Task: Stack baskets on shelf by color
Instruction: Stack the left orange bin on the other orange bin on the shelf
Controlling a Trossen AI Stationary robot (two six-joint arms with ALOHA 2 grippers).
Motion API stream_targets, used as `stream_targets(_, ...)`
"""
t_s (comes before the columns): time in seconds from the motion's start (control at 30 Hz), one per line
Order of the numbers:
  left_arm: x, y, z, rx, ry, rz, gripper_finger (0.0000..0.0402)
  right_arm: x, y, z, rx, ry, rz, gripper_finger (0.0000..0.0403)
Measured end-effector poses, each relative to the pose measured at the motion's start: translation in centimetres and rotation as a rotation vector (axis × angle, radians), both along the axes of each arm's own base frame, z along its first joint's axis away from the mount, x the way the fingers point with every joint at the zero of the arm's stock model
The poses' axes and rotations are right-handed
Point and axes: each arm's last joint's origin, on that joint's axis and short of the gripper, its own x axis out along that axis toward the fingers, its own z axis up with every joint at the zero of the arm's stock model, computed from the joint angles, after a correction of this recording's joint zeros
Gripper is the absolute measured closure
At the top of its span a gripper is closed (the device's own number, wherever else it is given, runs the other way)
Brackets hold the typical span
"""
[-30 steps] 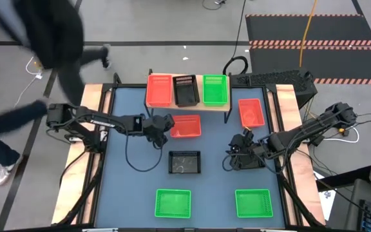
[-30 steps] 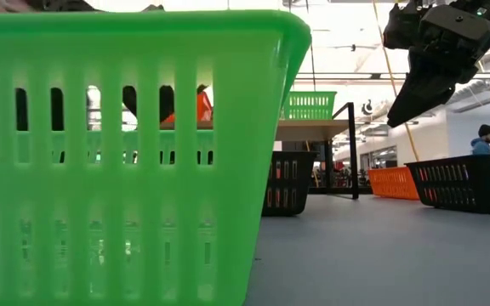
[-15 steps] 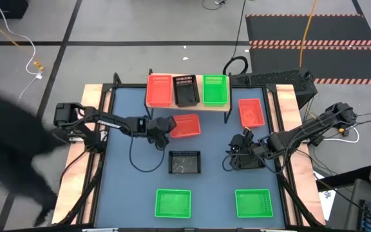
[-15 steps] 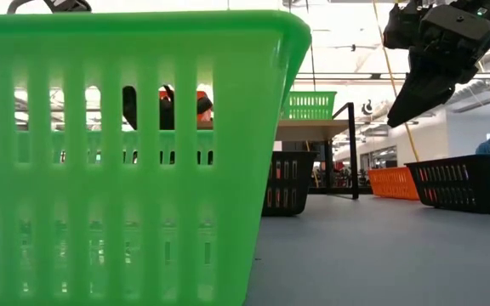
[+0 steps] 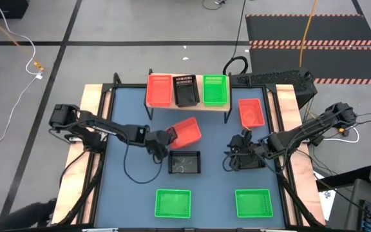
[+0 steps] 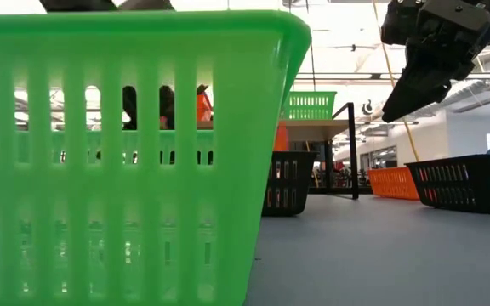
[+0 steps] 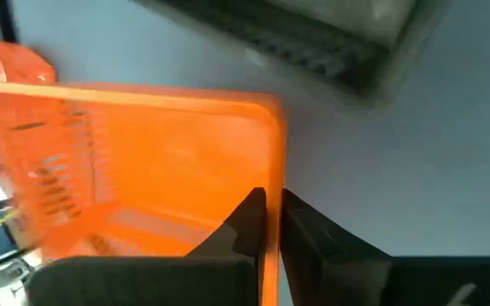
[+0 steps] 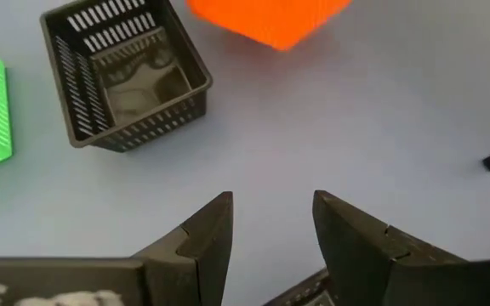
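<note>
My left gripper (image 5: 167, 136) is shut on a red basket (image 5: 187, 131), which sits skewed and tilted just near of the shelf (image 5: 189, 103). On the light-wood shelf stand one red basket (image 5: 160, 90), one black basket (image 5: 185, 89) and one green basket (image 5: 214, 89) side by side. A black basket (image 5: 184, 162) rests on the blue table next to the held one. Another red basket (image 5: 251, 113) lies at the right, and two green baskets (image 5: 173, 203) (image 5: 254, 203) lie near the front edge. My right gripper (image 5: 234, 158) hovers open at the right. My left gripper holds the red basket by its left end wall (image 7: 270, 170), close to a corner. One finger (image 7: 247, 223) is inside the basket and the other (image 7: 313, 246) outside. The fingers come from the table's left. The basket is tilted, its far right part higher.
In the low view a green basket (image 6: 126, 153) fills the foreground, with my right gripper (image 6: 415, 85) high above the table. The right wrist view shows bare blue table (image 8: 330, 127) between my right gripper (image 8: 270, 223) and the black basket (image 8: 122, 76).
My left gripper has shut on the red basket's end wall and moved toward the table's near edge. The basket has turned about and tipped up from lying flat and square to the shelf. A person at the left has walked almost out of view.
</note>
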Motion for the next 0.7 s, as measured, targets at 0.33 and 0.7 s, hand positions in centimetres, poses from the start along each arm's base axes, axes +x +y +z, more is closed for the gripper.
stream_targets(0.33,-1.1,-3.0,6.5,-0.179,-0.003,0.108,0.0378,0.2,0.1,0.1,0.009,-0.022,0.023,0.0245)
stream_targets(0.7,-2.1,-3.9,15.0,-0.415,-0.145,0.295,0.0380,0.3,0.2,0.2,-0.012,-0.024,0.049,0.0245)
